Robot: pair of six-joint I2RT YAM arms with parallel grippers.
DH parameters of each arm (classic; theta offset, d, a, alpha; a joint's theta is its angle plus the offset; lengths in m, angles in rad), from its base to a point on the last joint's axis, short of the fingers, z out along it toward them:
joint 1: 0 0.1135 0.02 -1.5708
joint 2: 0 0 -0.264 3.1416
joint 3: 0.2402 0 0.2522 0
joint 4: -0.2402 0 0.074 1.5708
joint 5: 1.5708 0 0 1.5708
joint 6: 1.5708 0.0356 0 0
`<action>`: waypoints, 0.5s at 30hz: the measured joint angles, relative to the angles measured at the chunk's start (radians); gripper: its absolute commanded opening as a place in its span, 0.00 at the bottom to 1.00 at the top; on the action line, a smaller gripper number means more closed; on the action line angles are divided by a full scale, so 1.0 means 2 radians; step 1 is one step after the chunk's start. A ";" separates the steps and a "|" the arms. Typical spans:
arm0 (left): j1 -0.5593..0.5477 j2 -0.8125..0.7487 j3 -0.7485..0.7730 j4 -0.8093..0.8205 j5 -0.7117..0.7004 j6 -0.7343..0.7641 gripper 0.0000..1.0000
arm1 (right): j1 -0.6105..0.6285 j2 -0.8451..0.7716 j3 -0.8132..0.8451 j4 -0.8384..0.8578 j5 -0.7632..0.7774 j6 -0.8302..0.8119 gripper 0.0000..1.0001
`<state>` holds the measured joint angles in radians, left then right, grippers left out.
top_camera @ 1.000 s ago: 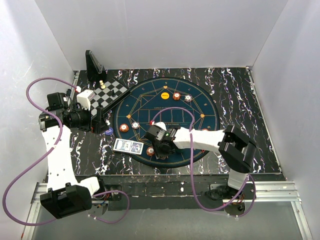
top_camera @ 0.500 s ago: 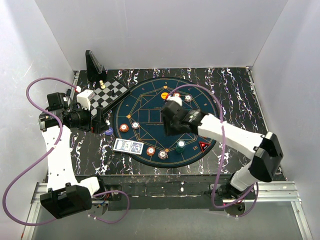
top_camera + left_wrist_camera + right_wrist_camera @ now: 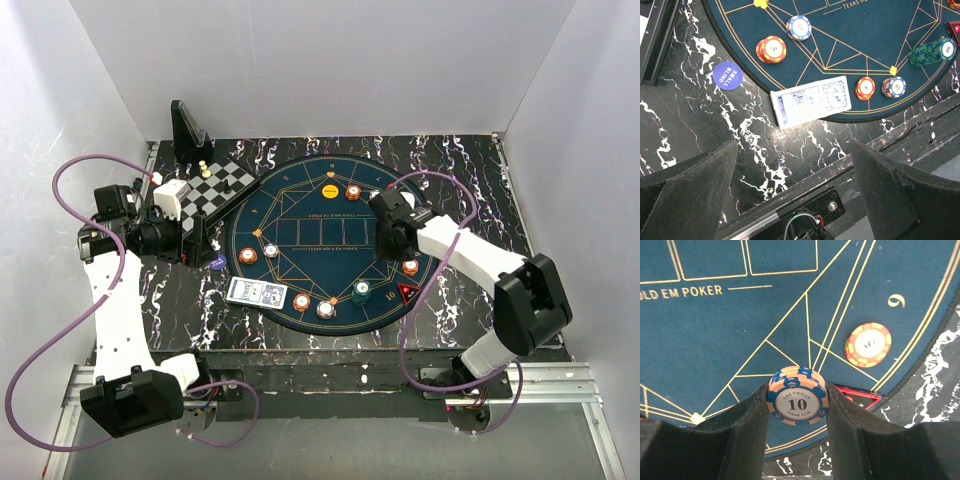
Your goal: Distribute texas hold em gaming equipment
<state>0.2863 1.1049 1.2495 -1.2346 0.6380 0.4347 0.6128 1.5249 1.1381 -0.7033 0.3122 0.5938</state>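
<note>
My right gripper [image 3: 797, 389] is shut on a small stack of peach-and-blue "10" poker chips [image 3: 797, 401] and holds it above the right part of the round blue mat [image 3: 300, 215]. In the top view the right gripper [image 3: 393, 240] hangs near an orange chip [image 3: 410, 267], which also shows in the right wrist view [image 3: 868, 344]. A red triangular marker [image 3: 407, 293] lies beside it. My left gripper [image 3: 203, 247] is open and empty over the table's left side. Below the left gripper [image 3: 794, 146] lie blue-backed cards [image 3: 811, 100] and a blue "small blind" marker [image 3: 727, 75].
Chip stacks sit round the mat: orange [image 3: 771, 48], white-blue [image 3: 799, 27], two at the front [image 3: 865, 87], teal [image 3: 930, 50], two at the back [image 3: 353, 191] by a yellow marker [image 3: 330, 187]. A checkered board [image 3: 220, 185] stands at the back left.
My right gripper has swung from the mat's front across to its right side with the chip stack in it. The left arm has not moved.
</note>
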 measured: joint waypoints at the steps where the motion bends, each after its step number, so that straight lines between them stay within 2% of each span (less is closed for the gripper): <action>1: 0.000 0.000 0.000 0.000 0.000 0.000 1.00 | 0.000 0.009 -0.004 0.006 -0.002 0.000 0.22; 8: 0.000 0.000 0.000 0.000 -0.002 0.002 1.00 | -0.002 0.051 -0.025 0.035 -0.013 0.002 0.22; 15: 0.000 0.000 0.000 0.000 -0.002 0.002 1.00 | -0.005 0.059 -0.049 0.058 -0.016 0.006 0.25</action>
<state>0.2863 1.1049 1.2495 -1.2346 0.6350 0.4381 0.6029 1.6436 1.0393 -0.5880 0.2810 0.6064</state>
